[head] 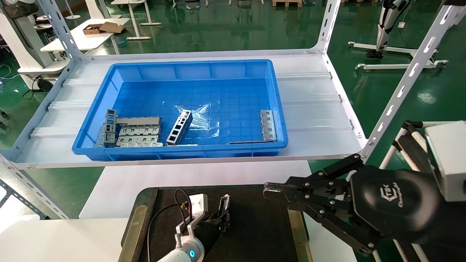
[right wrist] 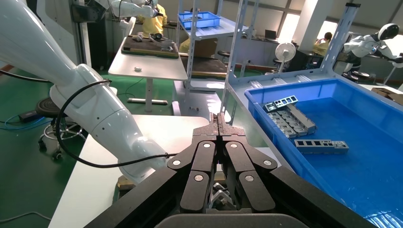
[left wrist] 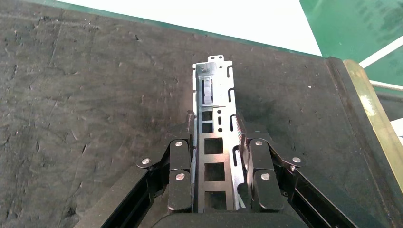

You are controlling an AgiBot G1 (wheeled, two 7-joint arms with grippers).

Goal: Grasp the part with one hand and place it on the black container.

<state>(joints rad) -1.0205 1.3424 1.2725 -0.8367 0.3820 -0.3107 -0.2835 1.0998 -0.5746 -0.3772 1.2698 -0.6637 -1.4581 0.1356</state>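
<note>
Fingers of your left gripper (left wrist: 216, 156) are clamped on both long edges of the part (left wrist: 214, 118), which runs straight out ahead of the jaws along the gripper's own line, its free end pointing away from the wrist. You are holding it low over the black container (left wrist: 85, 95); whether the far end already touches the dark mat cannot be told from the wrist view, but the next move is to open the fingers and let go of the part. In the head view the part (head: 224, 207) sits over the middle of the container (head: 262, 225), between its brass strips. Your right gripper (head: 267, 189) hangs pinched shut beside the container's right edge, holding nothing. The blue bin (head: 280, 120) lies beyond.
</note>
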